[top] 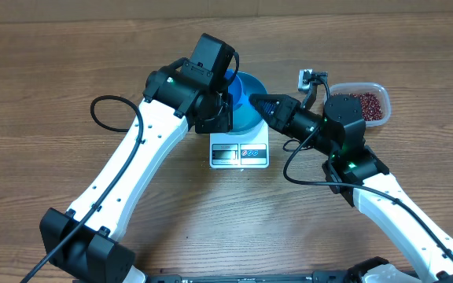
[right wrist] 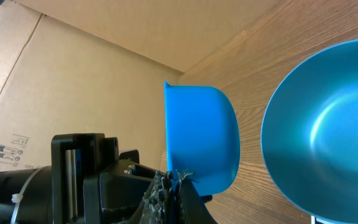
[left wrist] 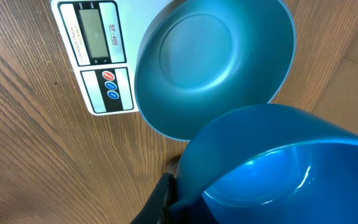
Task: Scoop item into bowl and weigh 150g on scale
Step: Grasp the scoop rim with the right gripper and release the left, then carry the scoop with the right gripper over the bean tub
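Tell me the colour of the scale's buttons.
One red, two blue buttons on the white scale; left wrist view shows them best.

2 white arms with black joints

The left arm (top: 132, 169) and right arm (top: 411, 224) share 1 build: long glossy white link shells, matte black joint housings and blocky black bases. A thin black cable (top: 107, 110) loops out beside the left arm's white link, and a second black cable (top: 293, 169) curls below the right arm's black wrist. A small green light (top: 349, 164) glows on a right-arm joint. A boxy black housing (top: 213, 53) tops the left wrist. The right fingers (right wrist: 162, 196) are dark with a ridged, toothed face. The left fingers (left wrist: 157, 199) show smooth black.
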